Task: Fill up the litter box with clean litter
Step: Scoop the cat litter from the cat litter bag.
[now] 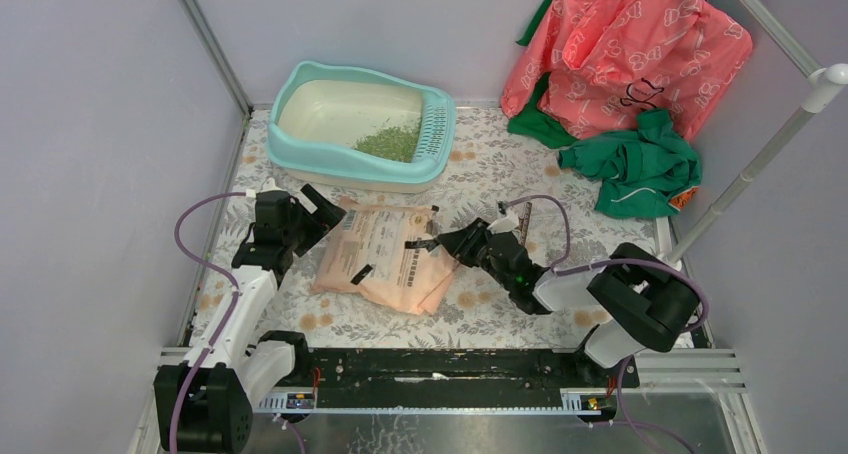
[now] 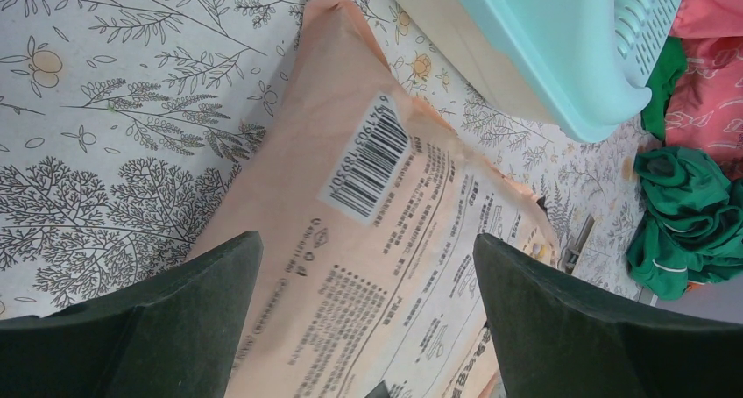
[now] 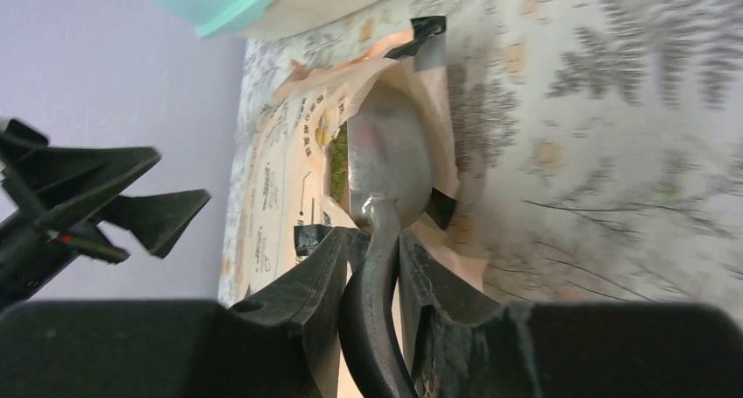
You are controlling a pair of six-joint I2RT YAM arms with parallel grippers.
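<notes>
litter box (image 1: 300,159) far-left on table (image 1: 500,164), litter (image 1: 390,140) heaped at grille end | bag (image 1: 385,259) flat mid-table before it | left gripper (image 2: 366,240) spread wide above bag | right gripper (image 3: 375,240) clamped on scoop (image 3: 390,152), bowl at bag mouth | clothes (image 1: 625,54) far-right corner

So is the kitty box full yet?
Mostly empty. The litter box holds one small heap of green litter by its slotted end; the rest of its basin is bare.
</notes>
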